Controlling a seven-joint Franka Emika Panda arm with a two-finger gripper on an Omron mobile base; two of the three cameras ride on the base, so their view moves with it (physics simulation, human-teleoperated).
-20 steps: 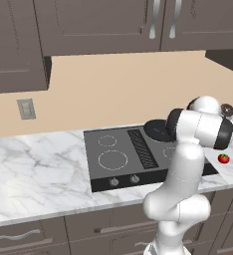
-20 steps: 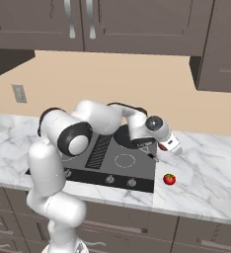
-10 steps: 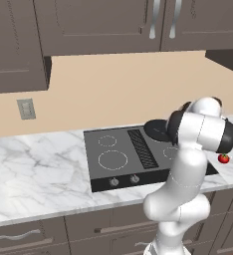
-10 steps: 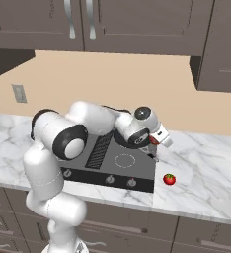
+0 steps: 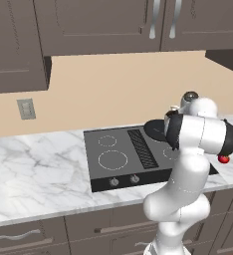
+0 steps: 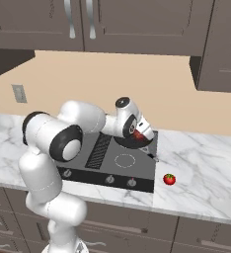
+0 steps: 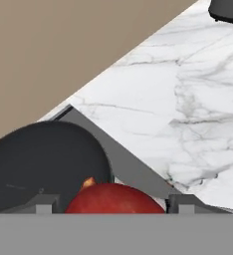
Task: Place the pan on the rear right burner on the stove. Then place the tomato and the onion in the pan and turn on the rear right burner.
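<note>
My gripper (image 7: 111, 206) is shut on the onion (image 7: 113, 198), a dull red ball held between the two finger tips. The hand hovers at the right edge of the black pan (image 7: 44, 159), which rests at the rear right of the stove (image 7: 133, 169). From the right base camera, the gripper (image 6: 138, 134) with the onion (image 6: 135, 133) hangs over the pan (image 6: 123, 144). The tomato (image 6: 170, 179), bright red with a green top, lies on the marble counter right of the stove (image 6: 102, 153). The left base view shows the pan (image 5: 155, 129) and the tomato (image 5: 223, 159) beside my arm.
Small knobs (image 6: 110, 179) line the stove's front edge. A dark object (image 7: 228, 10) stands farther along the marble counter (image 6: 206, 173). The beige wall runs behind the stove, with cabinets (image 6: 137, 24) overhead.
The hand has swung left and back from above the counter right of the stove to the pan, with the onion in it. The tomato has not moved.
</note>
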